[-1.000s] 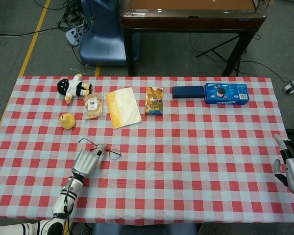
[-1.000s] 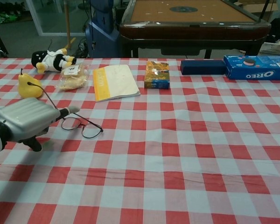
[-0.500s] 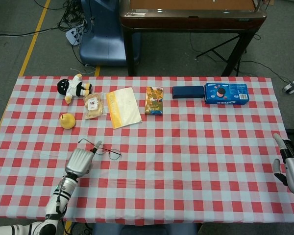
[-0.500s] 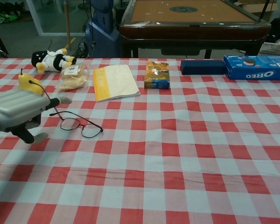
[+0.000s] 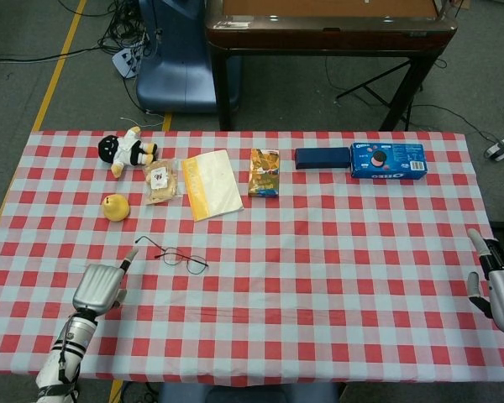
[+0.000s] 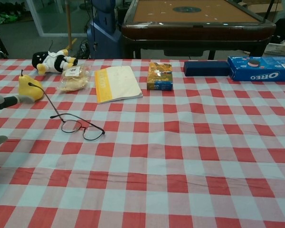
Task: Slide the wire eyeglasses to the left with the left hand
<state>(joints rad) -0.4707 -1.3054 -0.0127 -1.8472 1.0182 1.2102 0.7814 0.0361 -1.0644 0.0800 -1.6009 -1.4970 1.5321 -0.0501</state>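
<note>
Yellow pear sits near wire eyeglasses, seemingly apart.

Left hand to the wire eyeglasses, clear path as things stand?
Probably yes. The left hand hovers just left of the wire eyeglasses, empty with fingers extended, and only bare tablecloth lies between them. The pear sits farther back, off the line.
</note>
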